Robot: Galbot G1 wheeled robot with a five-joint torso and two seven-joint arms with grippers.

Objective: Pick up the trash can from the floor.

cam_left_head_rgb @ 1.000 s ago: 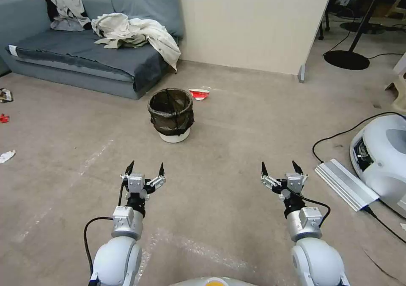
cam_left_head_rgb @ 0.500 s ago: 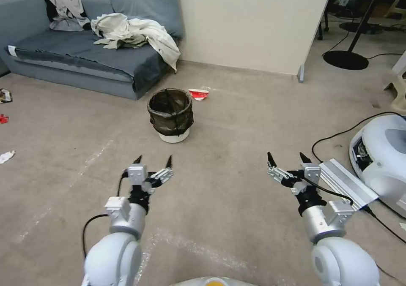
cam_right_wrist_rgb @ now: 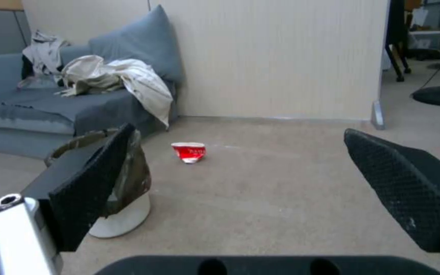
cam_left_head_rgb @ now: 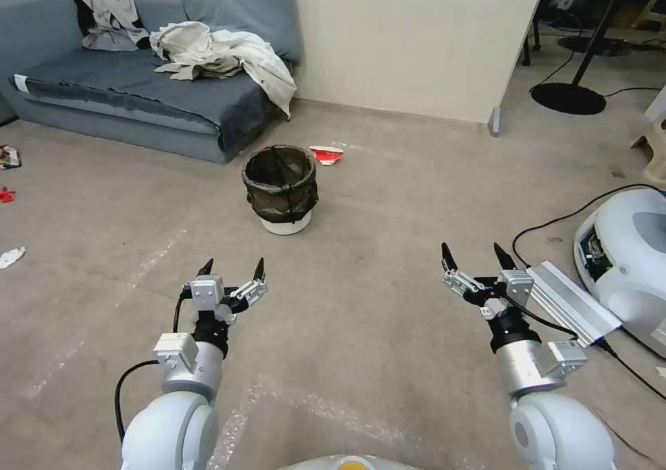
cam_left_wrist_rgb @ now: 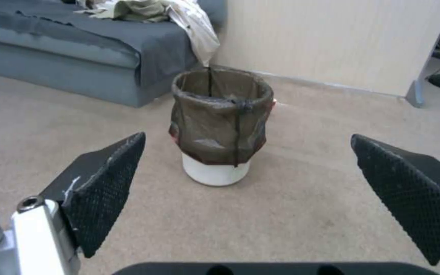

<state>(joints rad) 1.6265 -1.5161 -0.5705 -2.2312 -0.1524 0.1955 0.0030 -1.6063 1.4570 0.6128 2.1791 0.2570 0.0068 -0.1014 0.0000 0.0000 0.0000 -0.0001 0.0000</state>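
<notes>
The trash can [cam_left_head_rgb: 281, 189] is a small white bin with a dark bag folded over its rim. It stands upright on the beige carpet floor [cam_left_head_rgb: 388, 199], just in front of the sofa corner. My left gripper [cam_left_head_rgb: 232, 267] hangs open over the carpet, short of the can and a little left of it. Seen from the left wrist, the trash can [cam_left_wrist_rgb: 221, 124] sits straight ahead between the open fingers [cam_left_wrist_rgb: 109, 183]. Farther right, my right gripper [cam_left_head_rgb: 474, 255] is open too. From the right wrist, the trash can [cam_right_wrist_rgb: 128, 198] is partly hidden behind one finger.
A grey sofa [cam_left_head_rgb: 139, 88] with crumpled cloths stands behind the can. A crushed red-and-white cup [cam_left_head_rgb: 326, 154] lies beyond it near the wall. A white machine [cam_left_head_rgb: 628, 262], a metal rail [cam_left_head_rgb: 565, 302] and cables lie at the right. Small litter dots the far left floor.
Both arms have moved mainly upward: the left gripper has risen a little and the right gripper somewhat more. The trash can has stayed in place.
</notes>
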